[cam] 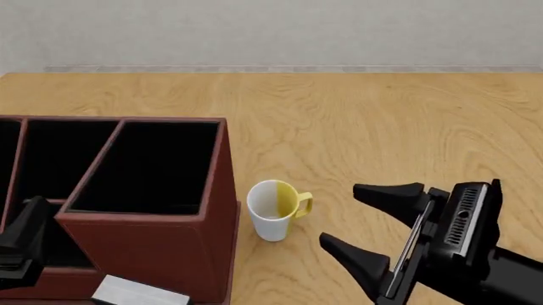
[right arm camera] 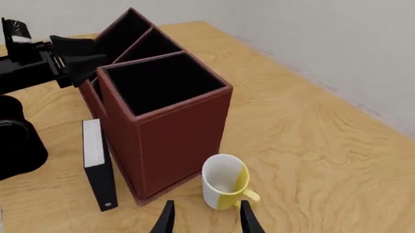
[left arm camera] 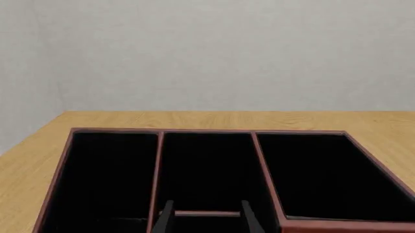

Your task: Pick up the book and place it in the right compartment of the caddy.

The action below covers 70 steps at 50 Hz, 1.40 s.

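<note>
We see the pale grey-white flat rectangular book (right arm camera: 97, 162) standing on edge against the caddy's near wall, left of our spread, empty right tool (cam: 360, 219).

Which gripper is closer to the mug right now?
The right. The right gripper hangs open just to the right of the mug, with bare table between them. The left gripper sits at the caddy's far left side, with the box between it and the mug.
</note>
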Motion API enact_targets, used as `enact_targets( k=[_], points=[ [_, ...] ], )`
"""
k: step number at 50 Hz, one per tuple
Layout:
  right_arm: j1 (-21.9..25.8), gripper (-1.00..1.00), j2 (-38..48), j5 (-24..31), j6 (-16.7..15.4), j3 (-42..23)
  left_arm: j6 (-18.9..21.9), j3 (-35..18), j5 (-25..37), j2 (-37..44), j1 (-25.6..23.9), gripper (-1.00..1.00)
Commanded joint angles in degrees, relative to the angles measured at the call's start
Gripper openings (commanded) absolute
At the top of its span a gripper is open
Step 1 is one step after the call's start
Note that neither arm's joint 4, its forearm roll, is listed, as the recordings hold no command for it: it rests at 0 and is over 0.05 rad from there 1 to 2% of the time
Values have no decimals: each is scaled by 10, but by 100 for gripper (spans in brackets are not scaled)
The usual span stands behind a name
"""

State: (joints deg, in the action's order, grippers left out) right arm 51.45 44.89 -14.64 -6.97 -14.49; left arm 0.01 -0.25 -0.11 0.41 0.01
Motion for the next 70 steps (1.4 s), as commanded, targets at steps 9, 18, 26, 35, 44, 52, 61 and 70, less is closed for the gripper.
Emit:
enact_targets(
  k=[9, 18, 26, 35, 44, 52, 61, 70],
  points=[
    [79, 100, 102, -47, 13, -25, 0, 0, 0, 0, 0, 100],
    [99, 100, 136, -64, 17, -34, 0, 0, 0, 0, 0, 100],
    [120, 100, 182, -83, 22, -46, 0, 0, 0, 0, 0, 100],
    [145, 100, 236, -102, 8, -61, 0, 0, 0, 0, 0, 100],
    [169, 100, 267, -99, -4, -84, 0, 0, 0, 0, 0, 100],
    [189, 100, 329, -103, -25, -105, 0, 0, 0, 0, 0, 100],
    [194, 100, 347, -86, -54, -124, 0, 0, 0, 0, 0, 100],
    [202, 100, 371, -88, -62, -139, 0, 0, 0, 0, 0, 100]
  ],
)
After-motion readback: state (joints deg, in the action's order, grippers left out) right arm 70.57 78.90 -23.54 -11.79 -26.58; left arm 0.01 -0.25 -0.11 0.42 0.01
